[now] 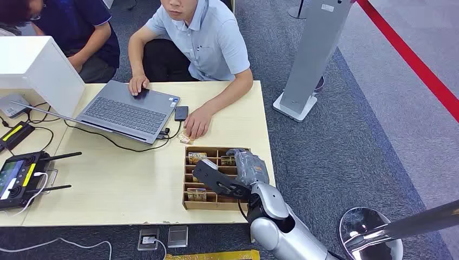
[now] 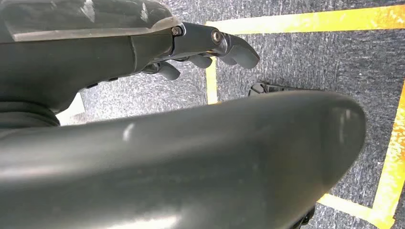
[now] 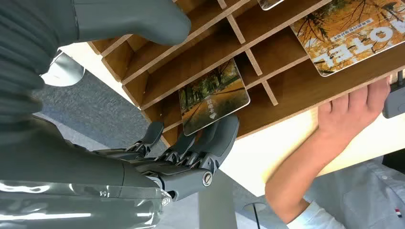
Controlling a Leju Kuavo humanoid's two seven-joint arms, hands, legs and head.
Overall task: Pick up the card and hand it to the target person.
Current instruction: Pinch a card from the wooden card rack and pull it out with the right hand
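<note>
The robot's right hand [image 1: 216, 181] reaches over a wooden divided tray [image 1: 188, 205] at the table's [image 1: 108, 184] 5 o'clock corner, its fingers [image 3: 210, 143] spread and touching the edge of an autumn-scene card [image 3: 214, 95] leaning in a compartment, not gripping it. The left hand [image 2: 210, 47] hangs over grey carpet, fingers open, holding nothing. At 12 o'clock from the tray, a person's hand [image 1: 197, 122] rests on the table beside a laptop [image 1: 130, 111].

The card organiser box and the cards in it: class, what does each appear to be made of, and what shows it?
Box: thin brown board, probably wood or fibreboard, matte, with slotted dividers and raw cut edges. Cards: likely glossy plastic or coated card, with printed autumn photos, rounded corners and a slight sheen.
</note>
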